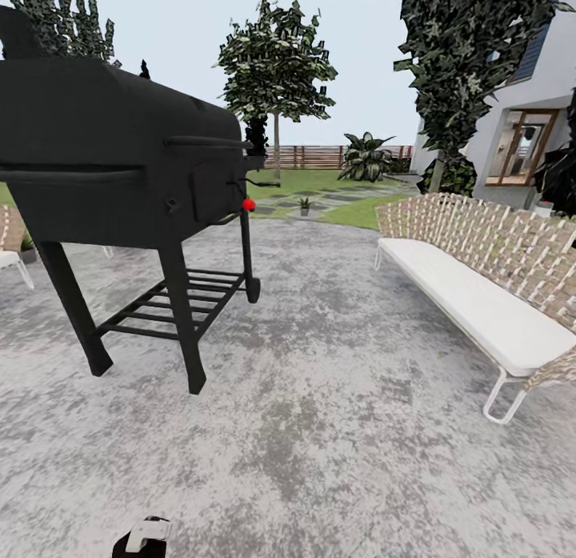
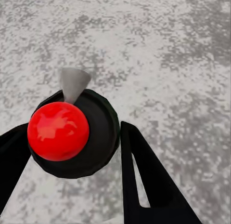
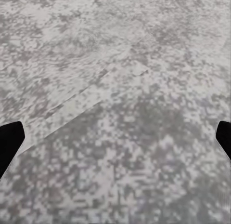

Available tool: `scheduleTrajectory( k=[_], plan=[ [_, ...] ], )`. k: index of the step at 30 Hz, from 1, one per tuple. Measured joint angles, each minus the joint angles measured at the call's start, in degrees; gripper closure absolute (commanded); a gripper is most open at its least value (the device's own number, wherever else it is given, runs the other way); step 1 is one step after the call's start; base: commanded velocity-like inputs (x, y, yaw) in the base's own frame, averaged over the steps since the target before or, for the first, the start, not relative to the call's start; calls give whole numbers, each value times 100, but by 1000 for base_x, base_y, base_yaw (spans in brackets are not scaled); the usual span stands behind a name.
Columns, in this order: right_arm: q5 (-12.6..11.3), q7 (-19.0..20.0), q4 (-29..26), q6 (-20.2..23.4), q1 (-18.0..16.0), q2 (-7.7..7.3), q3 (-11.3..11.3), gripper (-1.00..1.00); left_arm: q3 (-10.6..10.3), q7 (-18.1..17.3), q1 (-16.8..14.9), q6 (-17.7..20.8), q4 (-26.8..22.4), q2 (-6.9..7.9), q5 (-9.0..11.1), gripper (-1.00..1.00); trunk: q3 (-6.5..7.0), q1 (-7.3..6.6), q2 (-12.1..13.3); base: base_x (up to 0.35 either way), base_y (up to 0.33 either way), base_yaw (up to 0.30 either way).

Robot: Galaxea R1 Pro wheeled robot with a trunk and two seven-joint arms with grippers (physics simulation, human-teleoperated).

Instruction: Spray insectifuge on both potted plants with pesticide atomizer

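The pesticide atomizer [image 2: 72, 132] is clamped between my left gripper [image 2: 72, 161] fingers, above the patio [image 1: 320, 430] at my near edge. My right gripper [image 3: 115, 137] is spread, empty. One potted plant [image 1: 304, 205] stands beyond the patio's far edge; spraying not begun, I judge.

Grill [image 1: 120, 166] left on patio [image 1: 320, 398], bench [image 1: 472, 294] right, potted plant [image 1: 304, 206] behind between them.

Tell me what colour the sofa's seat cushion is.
White; the sofa cushion shows best in the head view.
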Motion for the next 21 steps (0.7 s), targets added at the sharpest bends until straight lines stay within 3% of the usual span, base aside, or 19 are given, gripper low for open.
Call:
scheduleTrajectory(
  k=[21],
  plan=[
    [6,-6,3,-1,0,0,0,-100,0,0,-2,-3,1,0,0,100,0,1,0,307,-126,0]
  ],
)
